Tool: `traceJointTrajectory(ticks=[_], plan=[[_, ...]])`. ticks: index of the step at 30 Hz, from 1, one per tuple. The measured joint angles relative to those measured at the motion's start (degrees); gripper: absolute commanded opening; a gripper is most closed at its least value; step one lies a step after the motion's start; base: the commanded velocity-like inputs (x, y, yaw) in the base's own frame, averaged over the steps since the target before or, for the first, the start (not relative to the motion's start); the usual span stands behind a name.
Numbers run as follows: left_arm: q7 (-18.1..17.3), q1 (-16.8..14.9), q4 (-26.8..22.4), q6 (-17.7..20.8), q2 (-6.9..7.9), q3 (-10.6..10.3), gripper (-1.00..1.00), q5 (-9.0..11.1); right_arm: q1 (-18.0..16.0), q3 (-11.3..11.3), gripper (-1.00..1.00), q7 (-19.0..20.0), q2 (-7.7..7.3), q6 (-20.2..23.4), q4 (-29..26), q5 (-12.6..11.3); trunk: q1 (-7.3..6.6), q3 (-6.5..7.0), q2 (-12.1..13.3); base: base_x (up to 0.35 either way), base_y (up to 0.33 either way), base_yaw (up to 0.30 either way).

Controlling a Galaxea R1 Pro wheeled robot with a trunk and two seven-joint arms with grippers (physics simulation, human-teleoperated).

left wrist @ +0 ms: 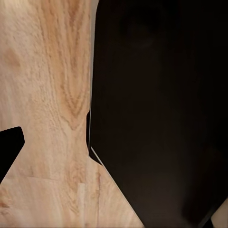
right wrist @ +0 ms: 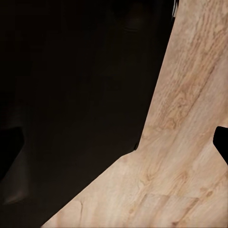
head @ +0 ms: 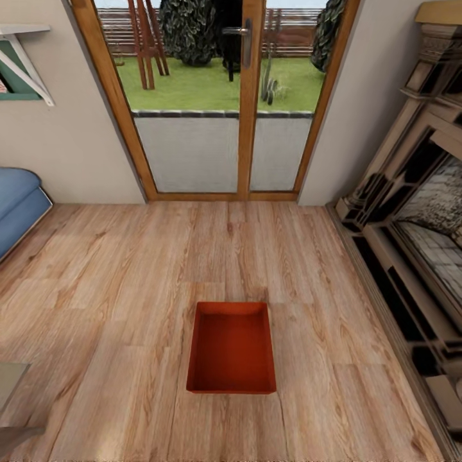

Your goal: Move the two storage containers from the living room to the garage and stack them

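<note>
Bin (head: 231, 350) sits on the plank floor (head: 128, 289), well short of the glass door (head: 218, 96), centred ahead. Grippers' state: cannot tell. Roll closer, square up, then grab opposite long walls.

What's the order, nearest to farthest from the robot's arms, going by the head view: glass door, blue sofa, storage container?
1. Storage container: on the wood floor, straight ahead, nearest.
2. Blue sofa: off to the left, farther back.
3. Glass door: in the far wall, farthest.

Light wood plank floor (left wrist: 52, 95), large black shape beside it, dark tip at edge
</note>
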Motion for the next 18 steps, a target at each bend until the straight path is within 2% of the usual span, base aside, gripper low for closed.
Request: traceJointTrajectory(ticks=[18], plan=[[0.00,0.00,0.00,0.00,0.00,0.00,1.00,0.00,0.00,0.00,1.00,0.00,0.00,-0.01,0.00,0.15,0.00,-1.60,0.00,0.000,0.000,0.000]])
